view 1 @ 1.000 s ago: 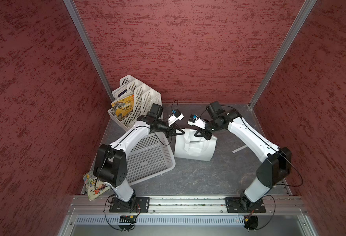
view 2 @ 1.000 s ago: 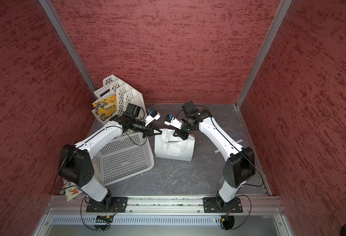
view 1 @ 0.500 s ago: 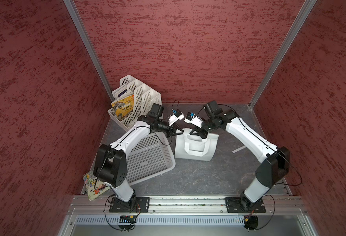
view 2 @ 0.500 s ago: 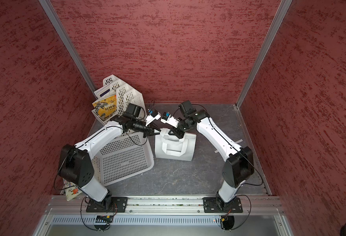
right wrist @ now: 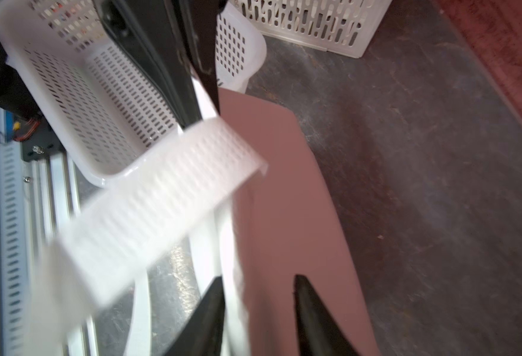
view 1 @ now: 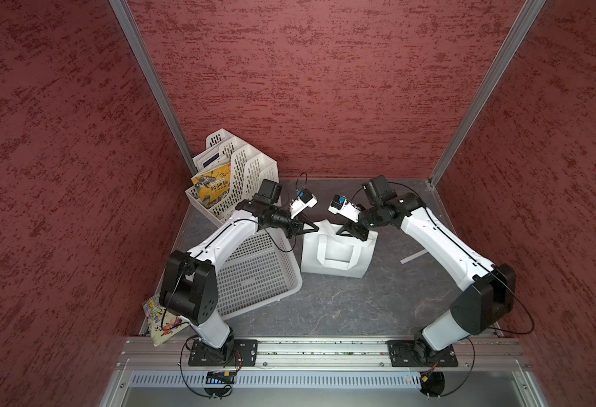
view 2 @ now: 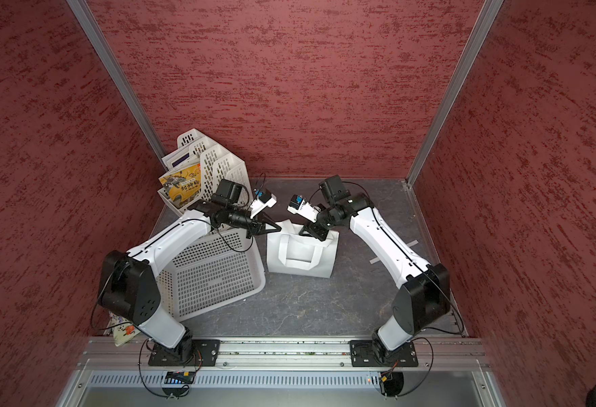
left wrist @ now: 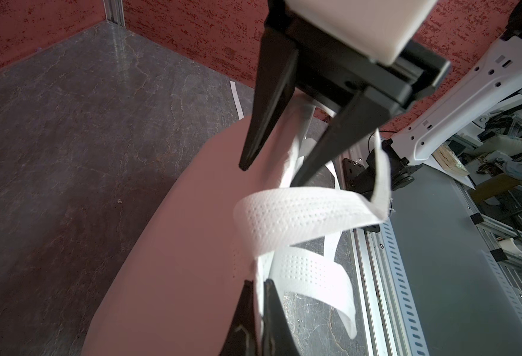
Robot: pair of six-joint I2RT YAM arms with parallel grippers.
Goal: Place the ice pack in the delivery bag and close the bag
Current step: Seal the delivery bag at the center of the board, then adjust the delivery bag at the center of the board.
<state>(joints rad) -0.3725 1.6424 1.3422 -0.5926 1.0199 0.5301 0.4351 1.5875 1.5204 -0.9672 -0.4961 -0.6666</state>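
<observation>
The left gripper (left wrist: 258, 282) is clamped on white fabric at the mouth of the delivery bag (view 1: 337, 260); the right gripper (right wrist: 258, 277) is parted astride the opposite rim. The bag is stood just beside the perforated basket (view 1: 250, 271). Soft, light, collapsible walls are expected; the rim hem should be gripped. No ice pack is seen.

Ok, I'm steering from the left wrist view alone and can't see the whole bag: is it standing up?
Observer: Yes, in both top views the delivery bag stands upright on the table.
Operator: What's next to it?
Observer: A white perforated basket, close beside it.
Operator: Any ice pack in it?
Observer: None showing, but the left arm hides part of its inside.
</observation>
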